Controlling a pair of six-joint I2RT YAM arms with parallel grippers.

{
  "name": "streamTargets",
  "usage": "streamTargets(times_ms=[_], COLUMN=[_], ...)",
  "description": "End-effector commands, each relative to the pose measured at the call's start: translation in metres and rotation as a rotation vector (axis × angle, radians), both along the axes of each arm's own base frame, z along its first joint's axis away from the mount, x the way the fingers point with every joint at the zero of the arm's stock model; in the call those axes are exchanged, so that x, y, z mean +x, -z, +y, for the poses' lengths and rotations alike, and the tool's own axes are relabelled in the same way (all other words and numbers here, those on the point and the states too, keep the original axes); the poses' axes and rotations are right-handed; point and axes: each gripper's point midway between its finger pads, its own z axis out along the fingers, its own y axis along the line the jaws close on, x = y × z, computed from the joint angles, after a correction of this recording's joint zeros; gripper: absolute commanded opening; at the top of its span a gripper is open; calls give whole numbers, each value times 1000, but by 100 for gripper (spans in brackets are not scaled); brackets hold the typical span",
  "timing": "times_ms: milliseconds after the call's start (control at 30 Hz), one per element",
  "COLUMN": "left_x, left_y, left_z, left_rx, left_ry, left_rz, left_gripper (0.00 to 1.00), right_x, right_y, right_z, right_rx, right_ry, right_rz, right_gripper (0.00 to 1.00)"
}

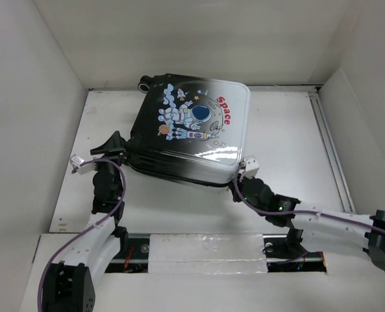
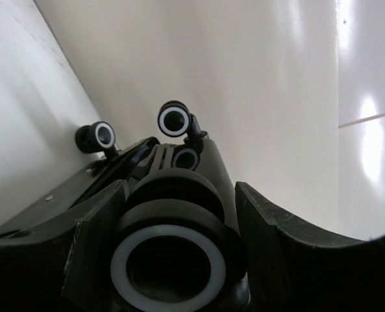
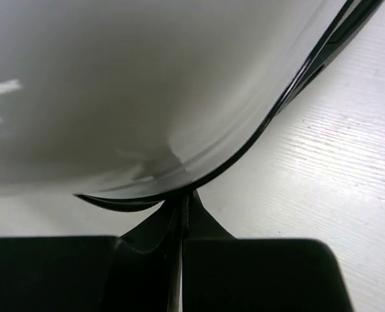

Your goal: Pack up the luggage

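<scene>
Resting luggage [image 1: 192, 123]: is lying closed, print up, on the surface [image 1: 289, 130], touching both end effectors.
Left end effector [image 1: 117, 143]: is gripping a black wheel [image 2: 169, 260] between half-spread fingers.
Right end effector [image 3: 184, 211]: is pressing, pinched shut, against the luggage's white corner just ahead.

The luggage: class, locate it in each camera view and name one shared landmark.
Top external: luggage lies mid-frame, print up.
Left wrist: bottom centre, wheel end only.
Right wrist: its white shell fills the upper left.
Shared landmark: black wheels, in top and left wrist views.
</scene>
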Motion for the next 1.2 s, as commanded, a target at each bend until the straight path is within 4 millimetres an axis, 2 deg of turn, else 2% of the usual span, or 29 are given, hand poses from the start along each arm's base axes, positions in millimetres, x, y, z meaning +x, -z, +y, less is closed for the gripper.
streamTargets(times_ms=[0, 33, 133, 167, 200, 267, 300, 333, 400, 467, 500, 533, 600, 633, 667, 700, 733, 800, 833, 900, 967, 1000, 1033, 1100, 1133, 1167], left_x=[-26, -29, -34, -36, -38, -39, -39, -38, -34, -27, -21, -17, -9, -4, 3, 7, 11, 17, 19, 14, 12, 9, 5, 2, -2, -2], left_y=[27, 25, 28, 25, 29, 29, 29, 32, 42, 58, 58, 63, 58, 49, 56, 53, 54, 57, 55, 60, 57, 59, 54, 58, 62, 63], left_z=[-97, -100, -105, -106, -108, -110, -110, -110, -106, -98, -89, -86, -82, -84, -86, -91, -92, -98, -98, -109, -114, -114, -121, -128, -133, -133], left_rx=[178, 181, 176, 168, 169, 171, 171, 170, 189, 194, 190, 189, 176, 175, 162, 150, 151, 126, 112, 115, 116, 117, 118, 131, 134, 134], left_ry=[458, 480, 512, 523, 536, 548, 548, 550, 524, 476, 419, 399, 367, 365, 368, 379, 380, 401, 402, 438, 443, 438, 462, 482, 500, 500], left_rz=[70, 59, 61, 51, 59, 58, 58, 78, 114, 179, 189, 214, 205, 188, 221, 215, 222, 223, 213, 217, 208, 209, 194, 204, 214, 214], left_gripper=[0, 0, 0, 0, 0, 0, 0, 0, 0, 0, 0, 0, 0, 0, 0, 0, 0, 0, 0, 0, 0, 0, 0, 0, 0, 0], right_x=[-39, -32, -8, 7, 12, 24, 28, 29, 36, 28, 15, 5, -18, -36, -47, -52, -52, -39, -33, -33, -18, -18, -12, -5, -5, -3], right_y=[-66, -63, -84, -95, -105, -142, -142, -154, -162, -173, -174, -142, -154, -112, -111, -115, -117, -109, -114, -125, -118, -127, -116, -121, -133, -131], right_z=[102, 101, 101, 93, 88, 64, 60, 50, 33, 21, 24, 22, 20, 23, 25, 22, 21, 17, 16, 22, 29, 36, 43, 50, 58, 65], right_rx=[234, 177, 159, 165, 167, 155, 145, 147, 112, 140, 179, 179, 363, 380, 440, 475, 479, 405, 397, 425, 366, 367, 326, 299, 302, 263], right_ry=[-257, -234, -228, -211, -205, -169, -154, -144, -144, -170, -238, -270, -314, -383, -413, -423, -426, -361, -334, -340, -292, -293, -283, -263, -265, -271], right_rz=[-35, -45, -115, -132, -157, -259, -254, -290, -336, -372, -376, -341, -401, -348, -367, -406, -453, -479, -501, -543, -525, -541, -523, -541, -564, -582], right_gripper=[0, 0, 0, 0, 0, 0, 0, 0, 0, 0, 0, 0, 0, 0, 0, 0, 0, 0, 0, 0, 0, 0, 0, 0, 0, 0])
